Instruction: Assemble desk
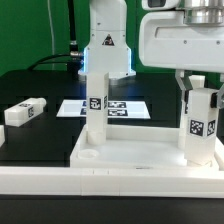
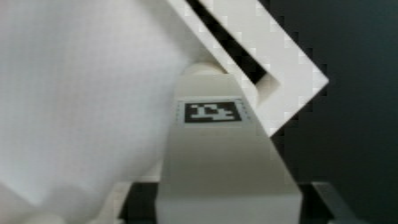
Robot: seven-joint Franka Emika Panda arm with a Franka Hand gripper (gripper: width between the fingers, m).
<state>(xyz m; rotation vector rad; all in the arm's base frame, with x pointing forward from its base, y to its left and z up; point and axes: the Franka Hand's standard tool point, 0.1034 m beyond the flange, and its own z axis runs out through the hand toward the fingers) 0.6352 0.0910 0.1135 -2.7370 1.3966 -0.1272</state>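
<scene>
Exterior view: gripper (image 1: 199, 90) clamped shut on an upright leg (image 1: 201, 125), held vertical at the tabletop (image 1: 130, 160) corner on the exterior view's right, presumably to seat squarely (second leg (image 1: 95, 112) already stands at the opposite corner).

A green backdrop (image 1: 30, 30) is seen well behind the gripper (image 1: 197, 85), toward the exterior view's left. A black table (image 1: 40, 150) is spread beneath the gripper, with the marker board (image 1: 135, 110) laid flat on it.

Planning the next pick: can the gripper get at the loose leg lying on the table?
Probably not yet: the gripper is shut on another leg. Nothing covers or blocks the loose leg, though.
</scene>
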